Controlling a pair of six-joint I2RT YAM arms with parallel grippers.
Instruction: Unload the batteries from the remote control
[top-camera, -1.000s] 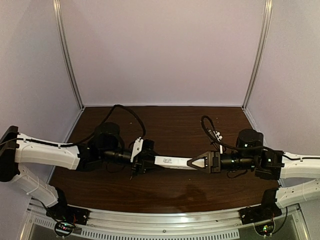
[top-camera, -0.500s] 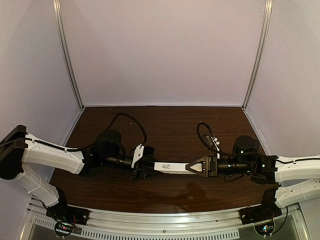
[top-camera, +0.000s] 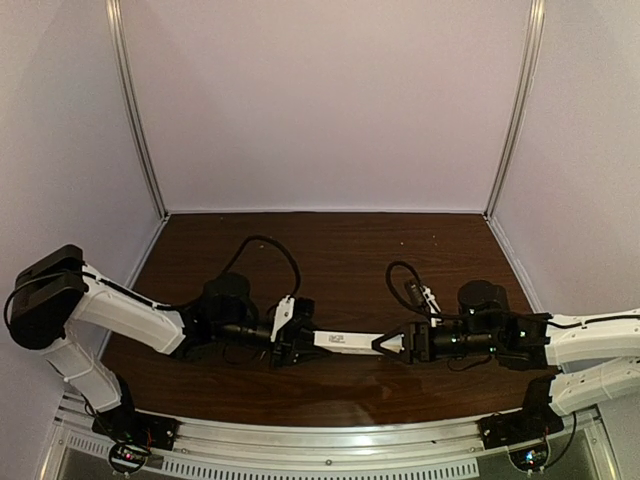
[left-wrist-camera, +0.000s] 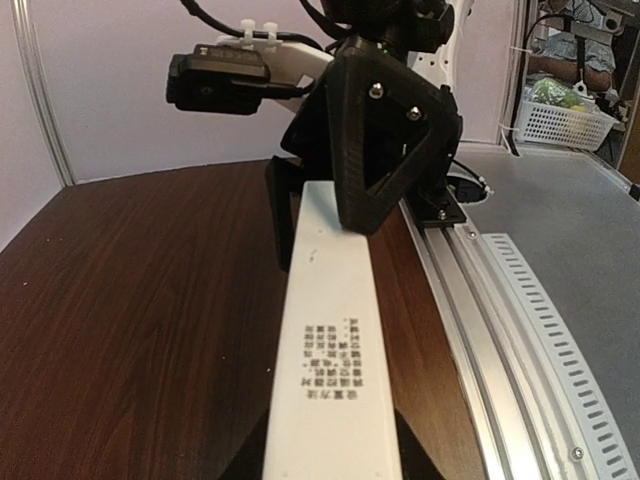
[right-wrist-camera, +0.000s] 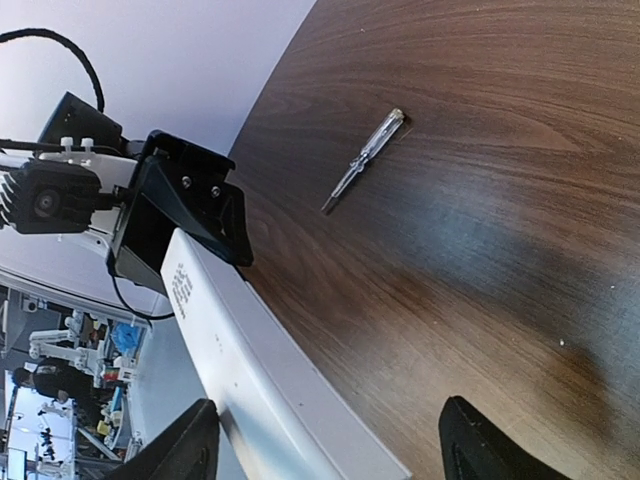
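Note:
The remote control (top-camera: 345, 341) is a slim white bar with small printed text on its upward face, held level between my two grippers near the table's front. My left gripper (top-camera: 294, 342) is shut on its left end; in the left wrist view the bar (left-wrist-camera: 330, 330) runs away from my fingers (left-wrist-camera: 415, 465). My right gripper (top-camera: 386, 343) is closed on the other end, with a black finger (left-wrist-camera: 390, 140) on each side of it. In the right wrist view the bar (right-wrist-camera: 250, 370) passes between the fingers (right-wrist-camera: 185, 445). No batteries show.
A thin screwdriver (right-wrist-camera: 365, 160) with a clear handle lies on the dark wooden table (right-wrist-camera: 480, 250) beyond the remote. The metal rail (left-wrist-camera: 500, 320) of the table's near edge runs close beside the remote. Purple walls close the back and both sides.
Both grippers have moved toward the table's near edge and lower, carrying the remote between them. The arms are more folded in.

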